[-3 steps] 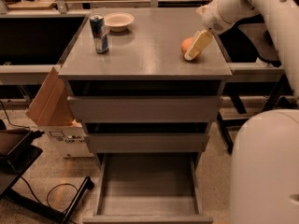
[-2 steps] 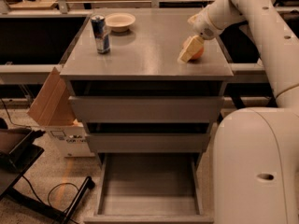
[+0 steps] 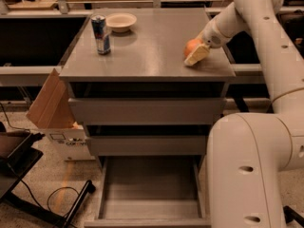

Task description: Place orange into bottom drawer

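Arm: the white jointed robot arm (image 3: 266,42) comes in from the upper right, bends at the elbow and slopes down leftward to the cabinet top.
Gripper: the cream-coloured two-finger gripper (image 3: 195,54) is low over the right front part of the grey cabinet top (image 3: 152,51), touching or almost touching the surface.
Gripper state: cannot tell whether it is spread or clamped; it sits right against the fruit and covers its near side.
Robot body: the rounded white base (image 3: 247,170) fills the lower right, just beside the open drawer.
Other things: a blue drink can (image 3: 100,34) stands upright at the left front of the top, a shallow cream bowl (image 3: 121,22) just behind it, both well apart from the gripper.
Floor: a brown cardboard box (image 3: 50,103) leans at the cabinet's left side.
Upper drawers: two plain grey drawer fronts (image 3: 147,110) are shut.
Bottom drawer: the grey metal flat-floored tray (image 3: 149,184) is pulled out.
Orange: the small round matte orange fruit (image 3: 191,45) rests on the cabinet top, half hidden behind the gripper.
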Available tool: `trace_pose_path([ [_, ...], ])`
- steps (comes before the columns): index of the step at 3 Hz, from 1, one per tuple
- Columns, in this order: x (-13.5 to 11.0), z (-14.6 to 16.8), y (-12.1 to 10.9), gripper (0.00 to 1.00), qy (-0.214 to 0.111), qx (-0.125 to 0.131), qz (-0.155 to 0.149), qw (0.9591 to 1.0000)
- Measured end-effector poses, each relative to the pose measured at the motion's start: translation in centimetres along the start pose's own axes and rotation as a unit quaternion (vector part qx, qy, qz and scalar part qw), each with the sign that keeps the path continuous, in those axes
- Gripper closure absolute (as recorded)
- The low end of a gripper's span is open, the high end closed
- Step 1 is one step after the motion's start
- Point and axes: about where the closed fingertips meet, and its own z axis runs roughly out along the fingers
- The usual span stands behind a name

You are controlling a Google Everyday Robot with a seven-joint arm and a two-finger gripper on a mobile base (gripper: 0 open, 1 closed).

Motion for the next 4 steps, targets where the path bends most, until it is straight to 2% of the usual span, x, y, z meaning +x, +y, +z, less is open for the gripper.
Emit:
trace_pose_path([
  [1, 2.3, -0.6, -0.4, 0.65, 0.012, 0.002, 0.026, 0.9996],
  [2, 0.7, -2.3, -0.2, 0.87, 0.009, 0.009, 0.008, 0.9999],
  [3, -3.0, -5.4, 0.6, 1.00, -0.004, 0.022, -0.036, 0.9991],
  [4, -7.4, -10.1, 3.2, 1.00, -0.017, 0.043, -0.063, 0.9969],
])
